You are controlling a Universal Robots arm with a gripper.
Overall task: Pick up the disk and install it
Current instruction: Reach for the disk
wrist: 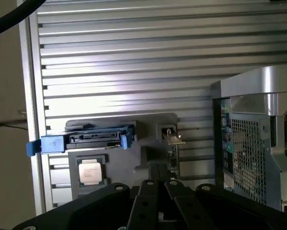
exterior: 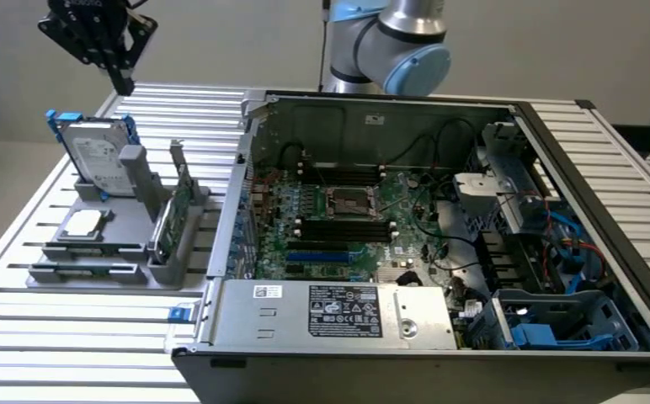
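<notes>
Hovering shut above the parts rack

Exterior view: the gripper (exterior: 122,84) hangs closed and empty above the grey plastic rack (exterior: 89,273) on the ribbed metal table (exterior: 45,337). The rack holds 1 disk (exterior: 92,151) upright in a slot, 1 square silver chip (exterior: 83,223) lying flat and 1 green card (exterior: 166,220) on edge.

Wrist view: the disk's blue frame (wrist: 52,143) shows edge-on in the rack.

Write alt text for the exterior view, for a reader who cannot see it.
The shut gripper hangs empty above a blue-framed disk standing upright in a grey holder on a slatted metal table. To the exterior view's right, an open computer case shows its motherboard.
</notes>
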